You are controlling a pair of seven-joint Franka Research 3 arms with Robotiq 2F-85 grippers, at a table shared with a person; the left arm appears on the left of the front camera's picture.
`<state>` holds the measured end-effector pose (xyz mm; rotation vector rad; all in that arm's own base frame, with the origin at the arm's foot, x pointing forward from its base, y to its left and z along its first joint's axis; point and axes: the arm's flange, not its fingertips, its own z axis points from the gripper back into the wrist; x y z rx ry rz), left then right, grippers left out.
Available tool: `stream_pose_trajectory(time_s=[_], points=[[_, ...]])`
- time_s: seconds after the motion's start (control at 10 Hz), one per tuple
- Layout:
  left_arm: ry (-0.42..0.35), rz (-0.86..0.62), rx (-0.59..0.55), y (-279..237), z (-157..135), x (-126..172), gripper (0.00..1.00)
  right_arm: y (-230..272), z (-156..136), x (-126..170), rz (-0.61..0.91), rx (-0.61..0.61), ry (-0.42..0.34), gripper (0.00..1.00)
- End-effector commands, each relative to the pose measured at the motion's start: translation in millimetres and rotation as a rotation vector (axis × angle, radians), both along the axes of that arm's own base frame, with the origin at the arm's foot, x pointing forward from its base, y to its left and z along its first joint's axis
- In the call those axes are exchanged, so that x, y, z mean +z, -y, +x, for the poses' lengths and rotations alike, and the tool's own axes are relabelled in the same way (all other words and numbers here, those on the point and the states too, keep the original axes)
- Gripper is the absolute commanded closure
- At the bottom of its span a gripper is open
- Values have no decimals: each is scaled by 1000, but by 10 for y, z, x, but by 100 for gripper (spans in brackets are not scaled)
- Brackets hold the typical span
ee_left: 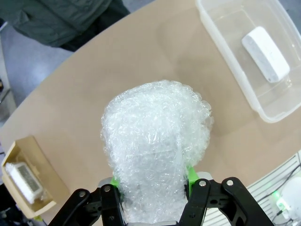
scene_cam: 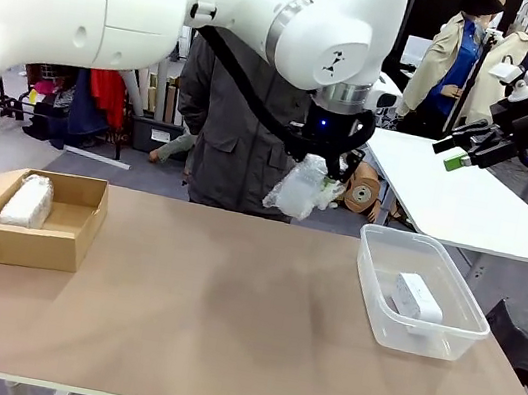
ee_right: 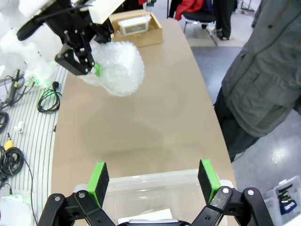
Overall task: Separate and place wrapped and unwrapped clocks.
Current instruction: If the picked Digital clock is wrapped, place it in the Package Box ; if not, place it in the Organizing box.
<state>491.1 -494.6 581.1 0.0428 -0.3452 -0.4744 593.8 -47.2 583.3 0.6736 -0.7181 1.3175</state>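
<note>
Tan and bare down its middle, the desk point(scene_cam: 223, 322) carries two containers at opposite ends, with a person in a dark jacket point(scene_cam: 223, 140) standing behind the far edge. Toward the left edge sits the brown cardboard box point(scene_cam: 41, 226), and one wrapped clock point(scene_cam: 26, 200) already lies inside it. Moving right, our left gripper point(ee_left: 151, 190) hangs in the air above the far middle of the desk, its green pads pressed into the second wrapped clock point(ee_left: 155, 150), pinching the bundle at its upper end while the rest bulges free beyond the fingers.

We judge this bundle light and soft on the outside (bubble wrap gives under the pads), so the hard clock inside could shift or slide within its skin. A grip across the thick middle, where the solid body lies, would be safer than a pinch on loose wrap alone.

Near the right edge stands the clear plastic tub point(scene_cam: 424, 331), and the unwrapped clock point(scene_cam: 416, 298) rests on its floor: smooth, stiff and likely slippery, best taken across its narrow sides. Our right gripper point(ee_right: 153, 181) hovers over the tub with its fingers spread wide and nothing between them.

We can read no brand, label or writing on any of these things.
</note>
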Motion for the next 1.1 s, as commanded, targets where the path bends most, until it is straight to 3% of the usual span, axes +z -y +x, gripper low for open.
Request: stream_pose_trajectory(time_s=[0.0, 0.2, 0.4, 0.6, 1.0], points=[[-10, 56, -32, -234, -97, 166, 100, -3, -6, 18, -3, -2, 5, 0], [-38, 93, -84, -544, -119, 278, 100, -3, -6, 18, -3, -2, 5, 0], [0, 98, -47, -848, -212, 431, 100, -3, -6, 18, -3, -2, 5, 0], [47, 89, 123, -1264, -246, 550, 100, -3, -6, 18, -3, -2, 5, 0], [50, -31, 435, -2241, -424, 523, 100, -3, -6, 18, -3, -2, 5, 0]])
